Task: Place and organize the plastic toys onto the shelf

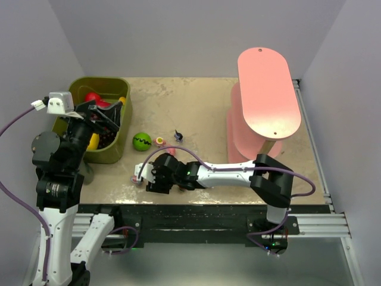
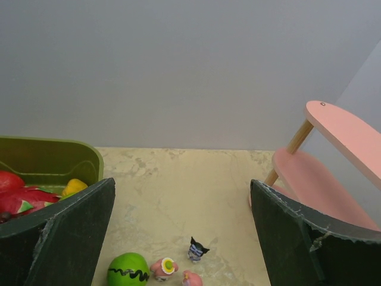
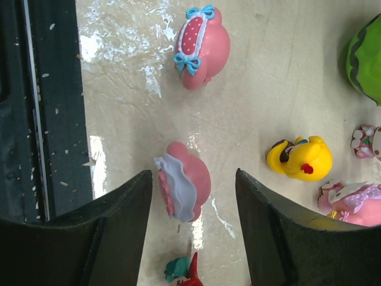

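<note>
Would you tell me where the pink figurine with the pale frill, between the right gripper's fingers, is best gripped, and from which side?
Probably grip the pink figurine across its rounded body, from straight above: it lies on the table with one flank toward each open finger of the right gripper. The thin frill looks weaker.

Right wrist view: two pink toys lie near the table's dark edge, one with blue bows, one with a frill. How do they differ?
The bow toy has a red dotted panel trimmed with blue bows; the frill toy wears a pale ruffled frill. The frill toy lies between the right fingers, which stand apart; the bow toy lies out past the fingertips, with nothing around it. Both are pink, rounded, similar in size, and lie on the table.
</note>
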You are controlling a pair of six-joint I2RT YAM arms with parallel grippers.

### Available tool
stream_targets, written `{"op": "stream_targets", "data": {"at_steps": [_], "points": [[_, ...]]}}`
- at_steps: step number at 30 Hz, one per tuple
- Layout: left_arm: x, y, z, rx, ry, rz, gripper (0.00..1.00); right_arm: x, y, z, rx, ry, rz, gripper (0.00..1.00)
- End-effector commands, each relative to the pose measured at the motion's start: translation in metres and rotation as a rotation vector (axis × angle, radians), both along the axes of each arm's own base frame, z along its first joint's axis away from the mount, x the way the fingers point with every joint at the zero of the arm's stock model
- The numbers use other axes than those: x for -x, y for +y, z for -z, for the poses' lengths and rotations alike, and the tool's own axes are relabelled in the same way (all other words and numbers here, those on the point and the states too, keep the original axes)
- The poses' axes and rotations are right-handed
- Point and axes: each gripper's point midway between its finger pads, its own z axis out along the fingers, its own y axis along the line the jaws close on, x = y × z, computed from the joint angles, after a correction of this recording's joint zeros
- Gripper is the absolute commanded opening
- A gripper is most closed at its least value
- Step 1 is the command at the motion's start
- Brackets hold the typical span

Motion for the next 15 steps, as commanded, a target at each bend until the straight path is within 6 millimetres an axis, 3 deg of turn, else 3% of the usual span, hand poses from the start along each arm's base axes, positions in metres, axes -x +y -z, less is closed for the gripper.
{"op": "stream_targets", "data": {"at_steps": [1, 10, 13, 15], "points": [[0.002, 0.000, -0.003, -0.029, -0.016, 0.006, 1.00, -0.010, 0.010, 0.000, -0.024, -0.054, 0.007, 0.60], [0.003, 0.000, -0.001, -0.038, -0.015, 0.003, 1.00, -0.009, 0.011, 0.016, 0.016, -0.026, 0.017, 0.60], [0.003, 0.001, -0.002, -0.039, -0.016, 0.003, 1.00, -0.012, 0.009, 0.018, 0.020, -0.026, 0.042, 0.56], [0.003, 0.001, -0.001, -0.041, -0.017, 0.001, 1.00, -0.011, 0.010, 0.018, 0.024, -0.023, 0.046, 0.47]]}}
